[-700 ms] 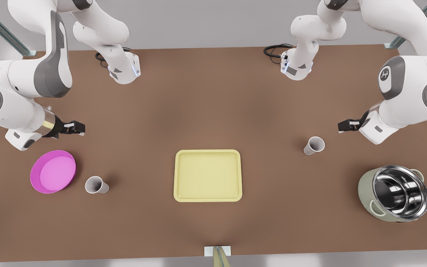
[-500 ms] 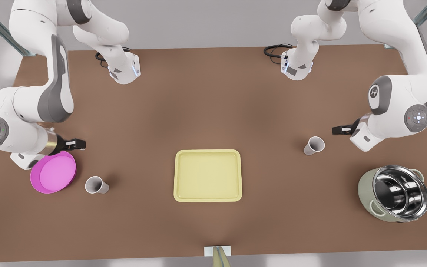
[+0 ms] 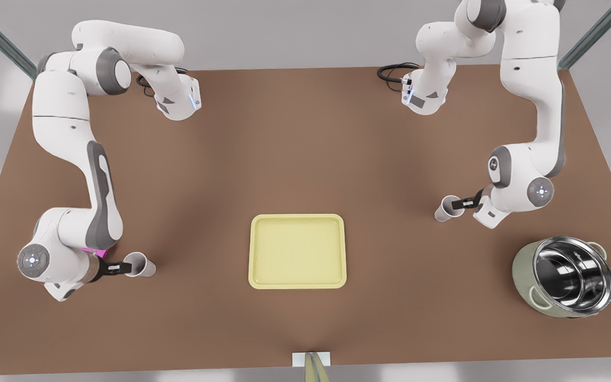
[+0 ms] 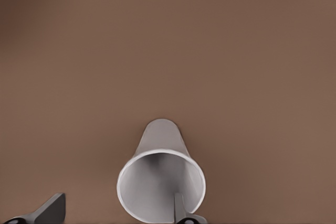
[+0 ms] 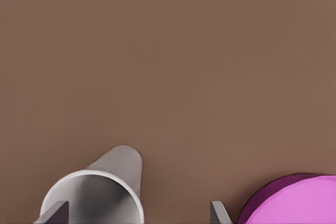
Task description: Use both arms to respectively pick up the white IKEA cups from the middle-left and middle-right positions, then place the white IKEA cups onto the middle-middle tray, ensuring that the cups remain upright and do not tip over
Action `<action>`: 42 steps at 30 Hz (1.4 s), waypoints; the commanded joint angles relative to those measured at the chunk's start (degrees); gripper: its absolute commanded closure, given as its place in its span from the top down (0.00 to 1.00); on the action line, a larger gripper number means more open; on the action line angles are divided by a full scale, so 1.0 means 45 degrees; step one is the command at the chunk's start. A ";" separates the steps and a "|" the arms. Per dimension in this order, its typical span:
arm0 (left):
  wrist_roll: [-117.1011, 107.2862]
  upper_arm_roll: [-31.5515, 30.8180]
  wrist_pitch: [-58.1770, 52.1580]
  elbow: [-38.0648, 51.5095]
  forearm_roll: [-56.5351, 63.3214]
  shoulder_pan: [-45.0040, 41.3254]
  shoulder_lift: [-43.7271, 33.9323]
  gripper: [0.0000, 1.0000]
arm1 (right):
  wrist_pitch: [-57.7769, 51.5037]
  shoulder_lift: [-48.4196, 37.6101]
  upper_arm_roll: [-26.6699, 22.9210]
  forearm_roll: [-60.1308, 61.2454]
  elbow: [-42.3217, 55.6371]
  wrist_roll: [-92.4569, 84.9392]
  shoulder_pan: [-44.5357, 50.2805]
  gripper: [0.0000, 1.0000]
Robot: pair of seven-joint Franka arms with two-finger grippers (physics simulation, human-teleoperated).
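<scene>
- The brown table holds everything, with 2 white arms mounted at its far edge.
- The arm on the front view's left is the right one, since its wrist camera catches the magenta plate. It reaches low over the near-left part of the table.
- The arm on the front view's right is the left one, bent down toward the middle-right.
- The green steel-lined pot sits near the front view's right corner, well apart from the tray.
- The pale yellow tray lies flat in the middle with nothing on it.
- The magenta plate is mostly tucked under the right arm's wrist in the front view.
- 1 white cup stands on the table just beside the plate; the other cup stands at the middle-right. Both are well apart from the tray.
- The right gripper is level with its cup, fingers spread wide, 1 right at the rim, not clamped.
- The left gripper is at its cup's rim too. Its fingers are apart, and 1 looks like it overlaps the cup's mouth.
</scene>
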 commanded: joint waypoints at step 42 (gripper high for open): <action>-0.9732 -0.4646 -0.2220 1.3757 -0.0443 -0.4129 0.8522 0.21 | 0.0537 0.0072 0.3925 0.1806 -0.0093 0.6738 0.2755 0.21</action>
